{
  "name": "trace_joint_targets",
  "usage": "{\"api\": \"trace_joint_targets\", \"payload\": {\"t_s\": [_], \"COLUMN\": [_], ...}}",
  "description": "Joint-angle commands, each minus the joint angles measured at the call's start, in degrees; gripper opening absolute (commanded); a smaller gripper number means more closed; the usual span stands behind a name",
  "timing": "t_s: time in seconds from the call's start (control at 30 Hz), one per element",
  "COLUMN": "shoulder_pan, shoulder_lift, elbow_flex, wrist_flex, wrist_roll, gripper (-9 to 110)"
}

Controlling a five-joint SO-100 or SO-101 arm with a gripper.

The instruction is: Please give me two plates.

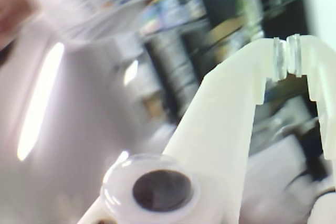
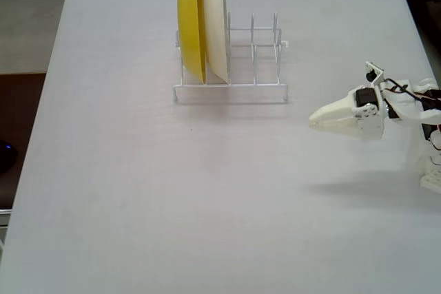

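Observation:
The light blue plate and the orange plate are out of view in both frames. My white gripper (image 2: 314, 120) hovers above the table at the right of the fixed view, pointing left, well to the right of the rack and below it in the picture. Its fingers are closed together and hold nothing. In the wrist view the gripper (image 1: 287, 59) shows its clear pads touching, against a blurred room background.
A white wire dish rack (image 2: 255, 87) stands at the back middle of the white table (image 2: 138, 191). A yellow plate (image 2: 191, 22) and a cream-white plate (image 2: 216, 22) stand upright in its left slots. The right slots are bare.

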Motion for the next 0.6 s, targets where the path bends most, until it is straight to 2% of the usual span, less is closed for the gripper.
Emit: {"api": "trace_joint_targets", "payload": {"t_s": [0.0, 0.3, 0.57], "shoulder_pan": [0.7, 1.85, 1.93], "shoulder_lift": [0.88, 0.88, 0.88], "elbow_flex": [-0.35, 0.44, 0.53], "wrist_flex": [3.69, 14.06, 16.96], "wrist_roll": [0.0, 2.29, 0.26], "gripper": [0, 0, 0]}}
